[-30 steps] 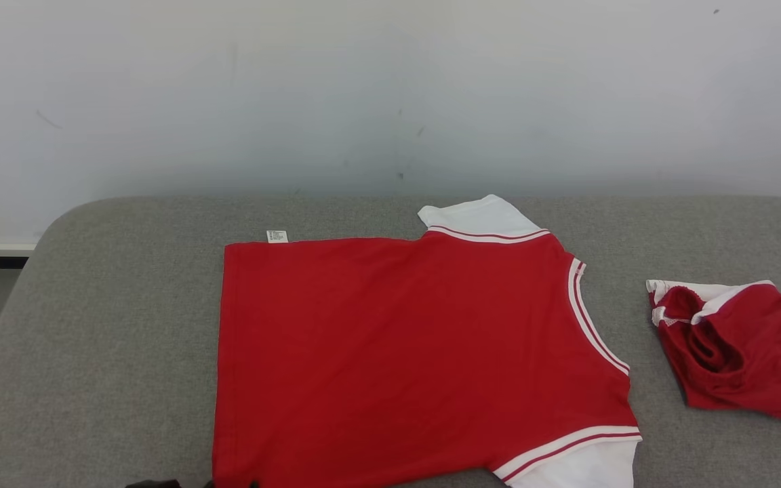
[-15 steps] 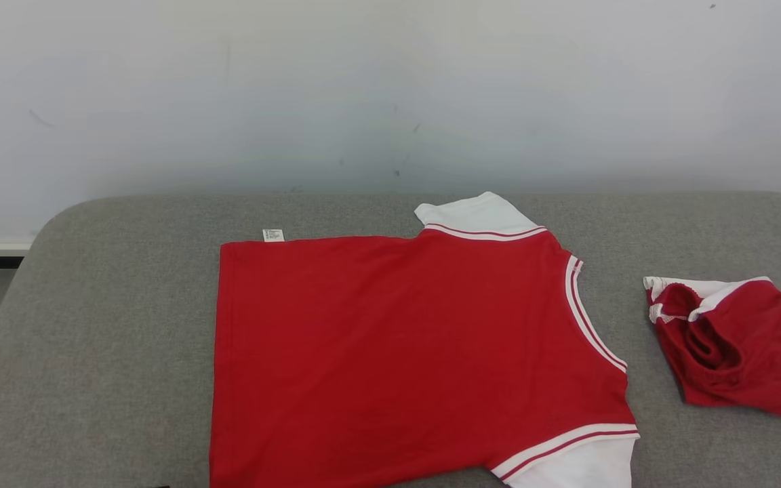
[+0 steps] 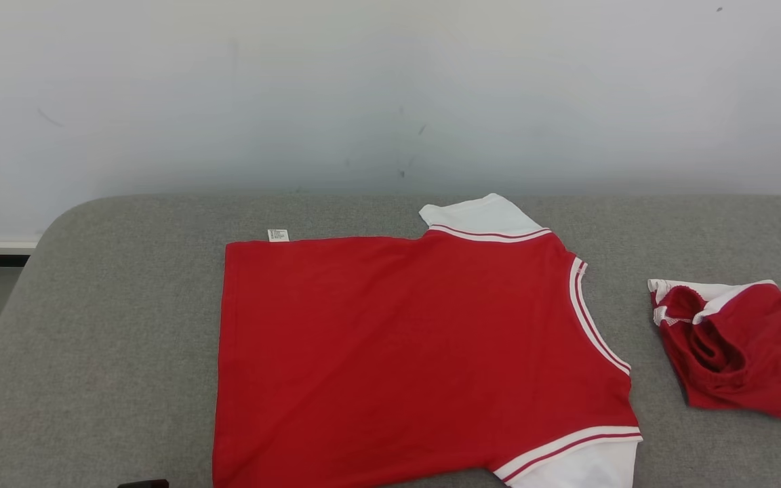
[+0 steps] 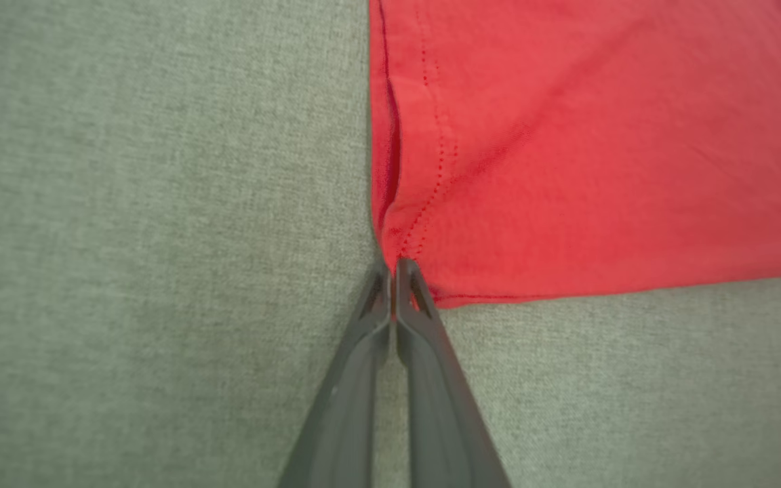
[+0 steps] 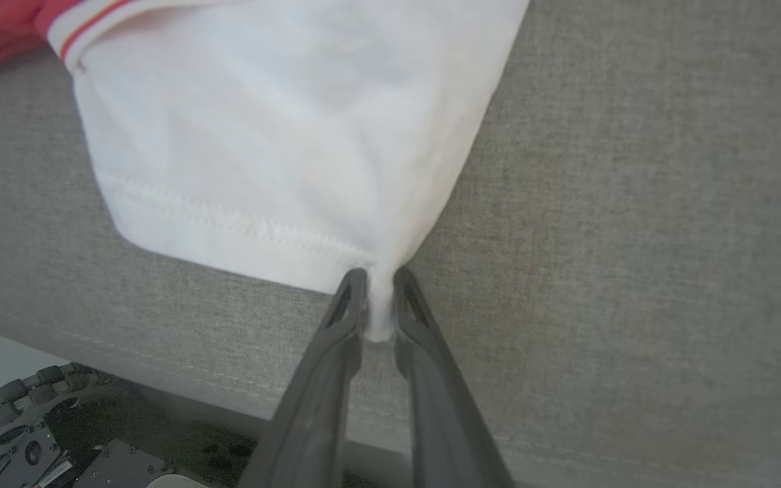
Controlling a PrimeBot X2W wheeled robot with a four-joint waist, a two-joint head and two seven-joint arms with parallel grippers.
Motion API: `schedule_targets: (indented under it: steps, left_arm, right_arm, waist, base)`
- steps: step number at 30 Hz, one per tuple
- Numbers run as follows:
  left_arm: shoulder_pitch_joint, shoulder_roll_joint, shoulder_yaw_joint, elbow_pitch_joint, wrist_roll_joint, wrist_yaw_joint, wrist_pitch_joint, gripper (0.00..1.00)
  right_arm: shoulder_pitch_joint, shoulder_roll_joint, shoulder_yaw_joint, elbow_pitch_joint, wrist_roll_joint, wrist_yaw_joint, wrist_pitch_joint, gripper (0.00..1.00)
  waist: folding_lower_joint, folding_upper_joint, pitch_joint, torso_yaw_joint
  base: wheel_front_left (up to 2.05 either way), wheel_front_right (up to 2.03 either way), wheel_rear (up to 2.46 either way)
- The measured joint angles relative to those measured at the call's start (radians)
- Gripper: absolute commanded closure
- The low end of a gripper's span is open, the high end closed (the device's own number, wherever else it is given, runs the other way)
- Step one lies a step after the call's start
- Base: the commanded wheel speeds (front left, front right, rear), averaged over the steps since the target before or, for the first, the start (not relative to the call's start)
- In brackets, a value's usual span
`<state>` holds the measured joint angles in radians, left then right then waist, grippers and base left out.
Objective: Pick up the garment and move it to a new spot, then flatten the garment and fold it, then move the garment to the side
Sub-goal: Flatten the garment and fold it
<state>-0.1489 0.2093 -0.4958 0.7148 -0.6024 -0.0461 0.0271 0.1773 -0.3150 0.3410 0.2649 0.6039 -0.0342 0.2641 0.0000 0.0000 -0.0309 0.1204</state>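
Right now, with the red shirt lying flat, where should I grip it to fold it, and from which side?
Grip the two near corners of the red shirt: the hem corner and the white sleeve's cuff corner. Come from the robot's side, low along the gray cushion; those corners lie nearest. The left gripper and right gripper pinch there.

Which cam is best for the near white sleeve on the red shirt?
Right wrist view: the near white sleeve spreads across it, hem stitching clear, its corner pinched between the right gripper fingers. Head view catches the sleeve cut off at the bottom edge. Left wrist view looks at the red shirt hem corner instead.
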Motion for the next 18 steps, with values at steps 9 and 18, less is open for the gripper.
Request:
schedule_targets:
  steps: [9,18]
  left_arm:
    - [-0.018,-0.008,0.001,0.042,0.0,-0.016,-0.014,1.0]
    - [-0.019,0.013,0.005,0.041,0.006,-0.017,-0.073,1.0]
  right_arm:
    - [-0.019,0.01,-0.012,0.019,0.017,0.004,0.007,1.0]
    - [-0.026,-0.023,-0.113,-0.034,0.08,0.017,-0.037,1.0]
  waist:
    - [0.0,0.0,-0.002,0.001]
    - [0.0001,0.0001,-0.013,-0.012]
  base:
    - [0.0,0.0,0.0]
    - [0.0,0.0,0.0]
